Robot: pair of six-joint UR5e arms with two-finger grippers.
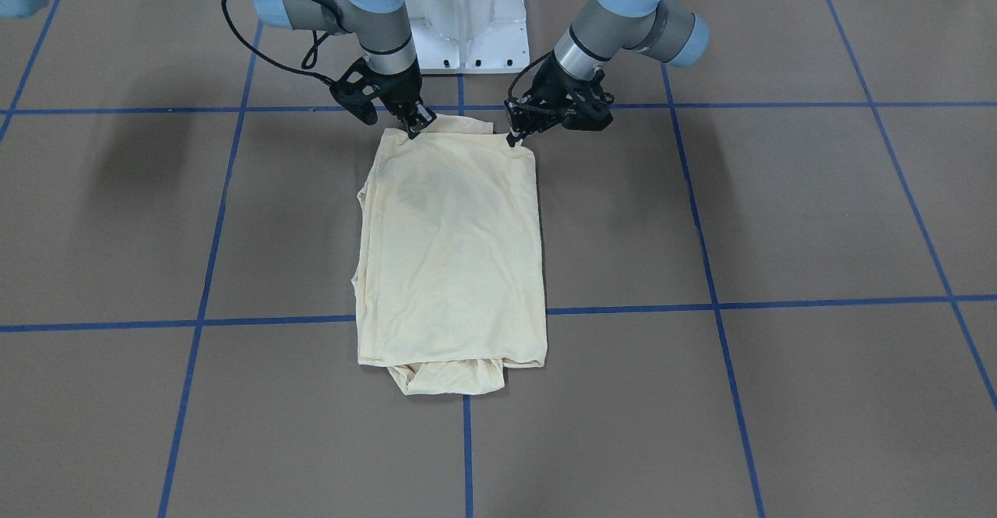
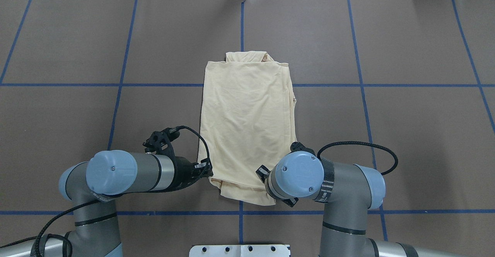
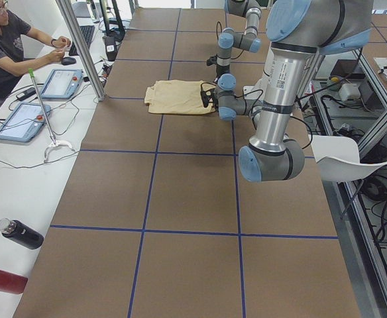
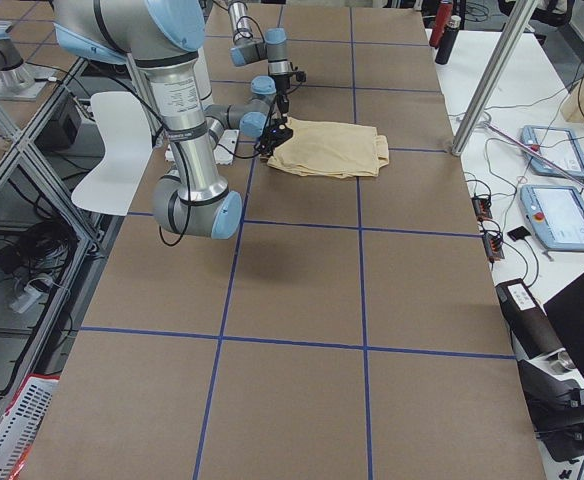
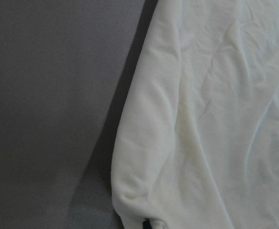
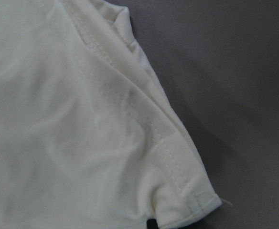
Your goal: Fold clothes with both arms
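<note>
The pale cream-yellow shirt (image 1: 452, 253) lies plain side up on the brown table, folded into a long rectangle (image 2: 247, 121). A folded layer sticks out at its far end. My left gripper (image 1: 516, 135) is pinched on the near corner of the shirt at its left side (image 2: 207, 171). My right gripper (image 1: 413, 125) is shut on the other near corner. In the overhead view its fingers are hidden under its wrist. Both wrist views show cloth (image 5: 206, 119) (image 6: 72, 119) beside bare table, a corner reaching down to the fingertips at the bottom edge.
The white pedestal base (image 1: 467, 19) stands just behind the grippers. Blue tape lines (image 1: 716, 300) grid the brown table. A person (image 3: 8, 46) sits at a side desk with tablets (image 3: 61, 83) and bottles (image 3: 18, 233). A white panel is part of the robot's base.
</note>
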